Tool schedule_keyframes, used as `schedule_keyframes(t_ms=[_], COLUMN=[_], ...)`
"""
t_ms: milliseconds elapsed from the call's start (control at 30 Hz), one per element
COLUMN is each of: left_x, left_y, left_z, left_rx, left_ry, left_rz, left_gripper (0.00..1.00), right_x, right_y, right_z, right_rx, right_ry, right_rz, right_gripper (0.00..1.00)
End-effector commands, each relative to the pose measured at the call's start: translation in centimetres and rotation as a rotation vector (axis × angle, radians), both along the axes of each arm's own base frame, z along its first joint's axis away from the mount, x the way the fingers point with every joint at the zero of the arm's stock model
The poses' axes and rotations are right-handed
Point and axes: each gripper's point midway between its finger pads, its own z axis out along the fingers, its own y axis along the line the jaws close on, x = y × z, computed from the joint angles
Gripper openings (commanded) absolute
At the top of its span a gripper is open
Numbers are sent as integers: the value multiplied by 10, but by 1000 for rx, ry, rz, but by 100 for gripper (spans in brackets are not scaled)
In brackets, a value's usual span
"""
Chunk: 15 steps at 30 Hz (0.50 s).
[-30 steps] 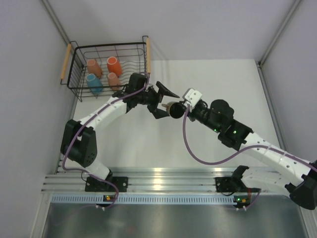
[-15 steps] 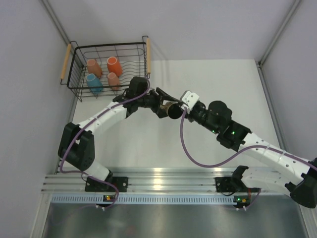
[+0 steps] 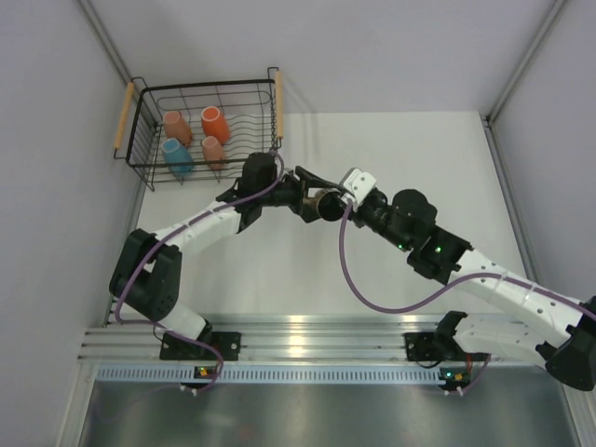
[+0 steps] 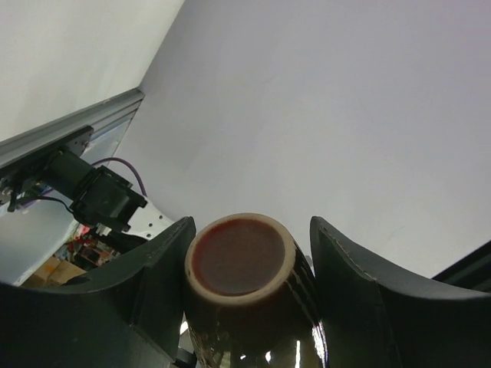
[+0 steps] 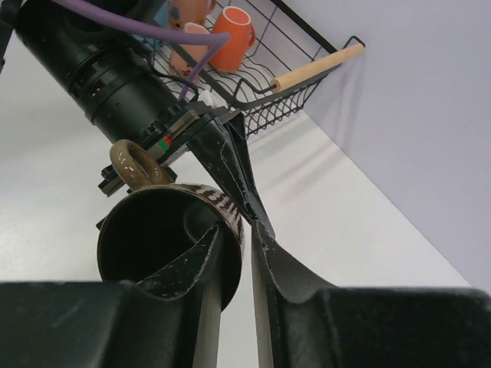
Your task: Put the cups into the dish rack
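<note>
A dark brown cup hangs in the air between both arms, right of the dish rack. My left gripper is shut on its body; in the left wrist view the cup sits base-up between the fingers of the left gripper. My right gripper straddles the rim: in the right wrist view one finger is inside the cup, the other outside, and the right gripper stands slightly open with a pale gap by the wall. The rack holds an orange cup, two pink cups and a blue cup.
The rack stands in the far left corner against the grey wall, its wooden handles on either side. In the right wrist view the rack lies beyond the left arm's wrist. White tabletop spreads to the right.
My left gripper, open a second ago, has closed on the dark cup. The right gripper's jaws have just loosened on the rim. The left wrist has shifted slightly.
</note>
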Motion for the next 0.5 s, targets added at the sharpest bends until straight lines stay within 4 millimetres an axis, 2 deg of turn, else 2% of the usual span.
schedule_keyframes(t_ms=[0,133,333,467], left_x=[0,8,29,46], left_y=[0,3,11,19], left_z=[59,63,66,55], left_rx=[-169,-203,-212,-191], left_ry=[-140,-134,-138,-144], left_rz=[17,41,91,128], left_gripper=[0,0,0,0], right_x=[4,5,4,1], right_y=[-3,-6,-12,-20], right_z=[28,22,20,28], right_rx=[102,98,105,135], right_ry=[-54,-46,-50,-69], right_rz=[-47,-61,-77,-94], right_gripper=[21,32,34,36])
